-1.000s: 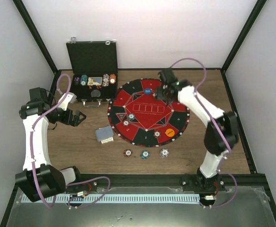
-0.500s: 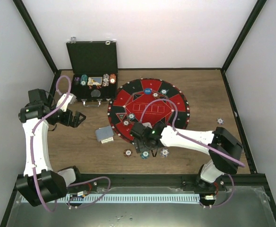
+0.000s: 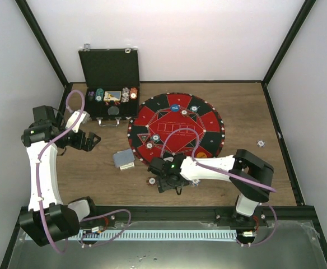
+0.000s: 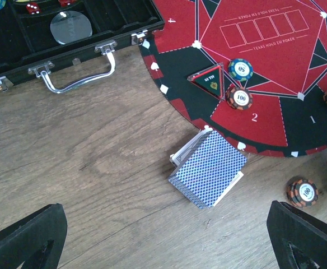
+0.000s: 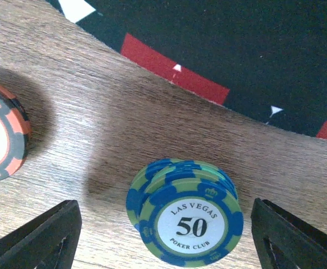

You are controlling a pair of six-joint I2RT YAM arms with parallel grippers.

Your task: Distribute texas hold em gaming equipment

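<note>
Right wrist: the right tool (image 5: 166, 238) is straddling the teal 50 chips (image 5: 184, 218), wide, likely to grasp them; the left tool (image 4: 163, 238) is hovering wide above the bare wood left of the cards (image 4: 208, 168).

wood-grain tabletop (image 3: 247, 106) with a big round red-and-black mat (image 3: 169, 120) sitting about mid-width, closer to the far edge than the near one; from the left wrist view you can read "texas hold em poker" under a row of five outlined boxes, plus numbers on the outer segments. the black case (image 3: 109, 67) is in the far-left corner, open, lid standing upright with two metal clasps (image 3: 87, 46) on its top edge and a silver handle (image 4: 76, 73) facing the near edge. its near-right corner is just beside the mat's rim.
</note>
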